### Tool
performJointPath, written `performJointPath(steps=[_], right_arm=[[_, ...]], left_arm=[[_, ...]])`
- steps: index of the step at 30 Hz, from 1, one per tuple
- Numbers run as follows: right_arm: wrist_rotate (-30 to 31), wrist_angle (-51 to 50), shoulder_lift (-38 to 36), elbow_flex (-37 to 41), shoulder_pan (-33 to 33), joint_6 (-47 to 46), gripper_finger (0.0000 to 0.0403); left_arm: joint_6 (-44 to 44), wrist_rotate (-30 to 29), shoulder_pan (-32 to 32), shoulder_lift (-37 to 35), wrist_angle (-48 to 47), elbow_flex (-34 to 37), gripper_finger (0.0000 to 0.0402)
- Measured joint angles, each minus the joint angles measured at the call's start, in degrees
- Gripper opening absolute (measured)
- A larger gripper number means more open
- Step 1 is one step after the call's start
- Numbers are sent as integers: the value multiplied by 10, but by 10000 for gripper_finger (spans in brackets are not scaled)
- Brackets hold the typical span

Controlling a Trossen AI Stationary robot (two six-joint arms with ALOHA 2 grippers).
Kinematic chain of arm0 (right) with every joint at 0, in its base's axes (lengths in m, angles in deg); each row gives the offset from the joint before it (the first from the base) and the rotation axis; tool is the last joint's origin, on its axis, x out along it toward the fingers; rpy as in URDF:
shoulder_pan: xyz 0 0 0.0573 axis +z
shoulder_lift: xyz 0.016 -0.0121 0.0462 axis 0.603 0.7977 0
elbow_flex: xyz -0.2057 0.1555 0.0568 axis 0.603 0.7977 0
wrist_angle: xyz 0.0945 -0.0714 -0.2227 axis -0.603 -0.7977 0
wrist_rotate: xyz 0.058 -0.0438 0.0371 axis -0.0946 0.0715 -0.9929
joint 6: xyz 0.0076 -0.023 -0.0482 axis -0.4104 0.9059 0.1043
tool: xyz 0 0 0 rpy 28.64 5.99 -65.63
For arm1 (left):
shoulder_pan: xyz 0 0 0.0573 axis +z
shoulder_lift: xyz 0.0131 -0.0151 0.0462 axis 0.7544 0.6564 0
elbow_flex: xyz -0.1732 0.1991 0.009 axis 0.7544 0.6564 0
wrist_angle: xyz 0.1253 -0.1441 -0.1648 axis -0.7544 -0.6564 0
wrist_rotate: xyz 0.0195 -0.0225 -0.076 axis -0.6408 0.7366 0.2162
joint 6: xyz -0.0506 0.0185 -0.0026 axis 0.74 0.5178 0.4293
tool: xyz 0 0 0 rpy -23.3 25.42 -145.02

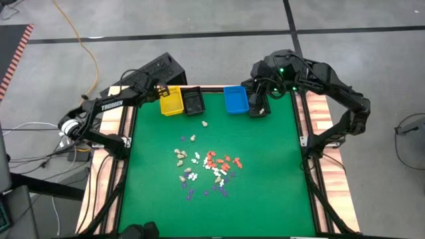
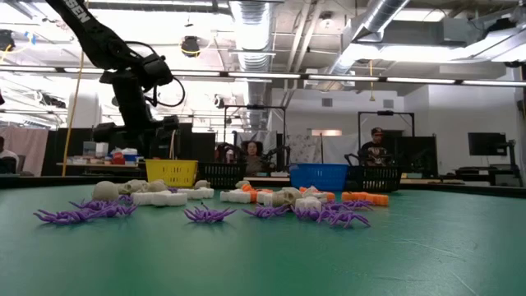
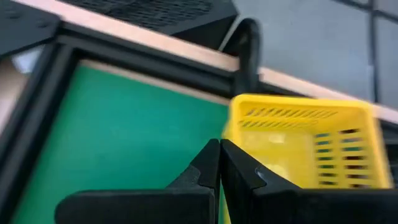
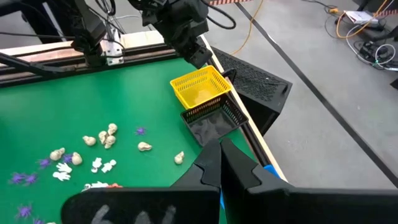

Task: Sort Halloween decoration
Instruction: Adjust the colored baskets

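The Halloween decoration pieces (image 1: 207,166) lie scattered on the green mat near its middle: cream, white, orange-red and purple ones. In the low view, purple spiders (image 2: 205,214) lie nearest. A few cream pieces (image 4: 106,137) lie apart, toward the bins. My left gripper (image 3: 221,152) is shut and hovers at the far edge beside the yellow bin (image 3: 305,143), with nothing between its fingers. It also shows in the high view (image 1: 161,88). My right gripper (image 4: 219,152) is shut and empty, up over the far right corner near the blue bin (image 1: 236,99).
A yellow bin (image 1: 171,101), a black bin (image 1: 193,101), a blue bin (image 1: 236,99) and another black bin (image 2: 374,177) stand in a row along the far edge. Bare green mat (image 1: 265,199) lies near and to the right. People sit in the room behind (image 2: 374,144).
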Motion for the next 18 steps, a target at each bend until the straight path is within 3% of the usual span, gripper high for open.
performJointPath(steps=[8, 14, 18], right_arm=[[0, 1, 0, 0, 0, 10, 21], [-1, 1, 0, 0, 0, 13, 21], [-1, 1, 0, 0, 0, 16, 21]], left_arm=[[3, 52, 8, 43, 27, -1, 0], [0, 13, -10, 37, 27, -1, 0], [-12, 21, -9, 22, 28, -1, 0]])
